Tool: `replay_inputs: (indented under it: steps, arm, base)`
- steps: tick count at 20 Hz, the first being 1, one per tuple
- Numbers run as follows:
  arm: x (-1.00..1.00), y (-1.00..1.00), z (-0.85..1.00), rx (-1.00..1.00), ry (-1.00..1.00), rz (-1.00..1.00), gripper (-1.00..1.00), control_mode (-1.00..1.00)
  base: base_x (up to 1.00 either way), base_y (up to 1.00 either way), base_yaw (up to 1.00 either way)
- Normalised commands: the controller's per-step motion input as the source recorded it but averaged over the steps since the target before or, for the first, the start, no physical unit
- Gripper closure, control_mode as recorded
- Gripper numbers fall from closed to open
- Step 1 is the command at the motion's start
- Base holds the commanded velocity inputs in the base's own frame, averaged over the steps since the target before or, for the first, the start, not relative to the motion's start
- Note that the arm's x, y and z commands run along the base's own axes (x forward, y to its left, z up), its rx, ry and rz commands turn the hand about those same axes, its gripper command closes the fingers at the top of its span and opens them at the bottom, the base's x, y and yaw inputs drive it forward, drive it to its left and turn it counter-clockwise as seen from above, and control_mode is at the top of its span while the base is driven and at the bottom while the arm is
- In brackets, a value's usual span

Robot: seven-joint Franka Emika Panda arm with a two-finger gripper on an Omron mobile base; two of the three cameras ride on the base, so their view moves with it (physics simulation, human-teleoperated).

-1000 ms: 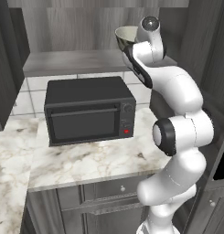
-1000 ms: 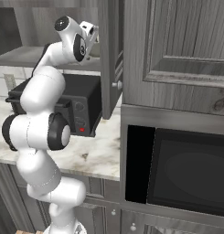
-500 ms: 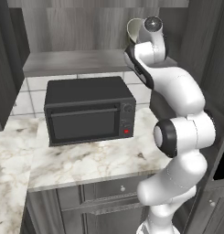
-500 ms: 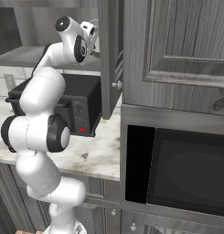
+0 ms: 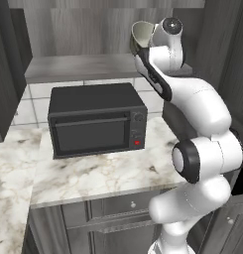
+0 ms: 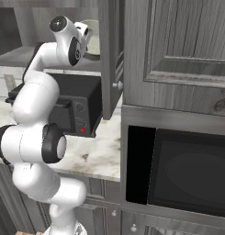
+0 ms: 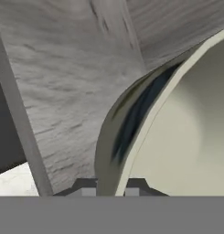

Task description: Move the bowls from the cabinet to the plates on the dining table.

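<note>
At the top centre of the left base view we see our claw (image 5: pixel 143 42) clamped narrow on the rim of the pale cream-green bowl (image 5: pixel 141 35), which is tipped on edge above the grey shelf (image 5: pixel 78 67) of the open cabinet (image 6: pixel 110 55). In the hand view the bowl's wall runs between the fingertips (image 7: pixel 86 185) (its cream inside fills the right side). Below, the black toaster oven sits on the marble counter (image 5: pixel 93 173).
</note>
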Motion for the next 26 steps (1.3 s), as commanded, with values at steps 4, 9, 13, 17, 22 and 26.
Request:
replay_inputs:
  steps: [4, 9, 13, 17, 22, 26]
  arm:
    - [-0.61, 0.31, 0.0, 0.0, 0.0, 0.17, 1.0, -1.0]
    - [-0.67, 0.13, -0.07, -0.1, 0.0, 0.14, 1.0, -1.0]
    - [-0.79, 0.0, -0.06, -0.2, 0.0, 0.12, 1.0, -1.0]
    - [-0.75, 0.0, -0.3, -0.17, 0.0, 0.11, 1.0, -1.0]
    - [-0.6, 0.0, -0.56, -0.15, 0.0, 0.09, 1.0, -1.0]
    - [-0.54, 0.0, -0.59, -0.14, 0.0, 0.09, 1.0, -1.0]
  base:
    - [0.0, 0.0, 0.0]
    - [0.0, 0.0, 0.0]
    - [0.0, 0.0, 0.0]
    - [0.0, 0.0, 0.0]
    - [0.0, 0.0, 0.0]
    - [0.0, 0.0, 0.0]
